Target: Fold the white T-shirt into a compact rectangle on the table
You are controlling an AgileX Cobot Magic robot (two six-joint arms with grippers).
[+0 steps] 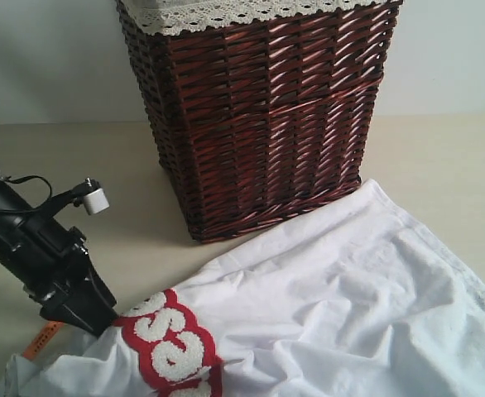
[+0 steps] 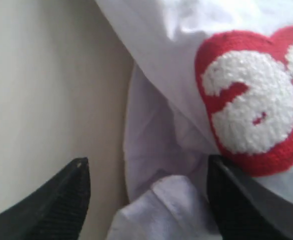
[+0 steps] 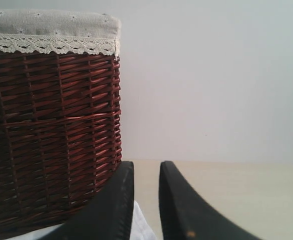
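On table (image 1: 60, 157) — rumpled white T-shirt (image 1: 350, 306)

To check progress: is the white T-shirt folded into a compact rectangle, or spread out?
Spread out, not folded. The white T-shirt lies wrinkled over the table, running past the exterior view's edges; its outline cannot be told.

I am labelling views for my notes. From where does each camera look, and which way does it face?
Exterior view: off the arms, looks down over the table at the wicker basket and white T-shirt; left gripper shows.
Left wrist view: on that arm, looks down at the T-shirt's lettering; spread fingers show.
Right wrist view: on the right arm, looks level at the basket; right gripper shows.
Shared: exterior and right wrist views show the basket.
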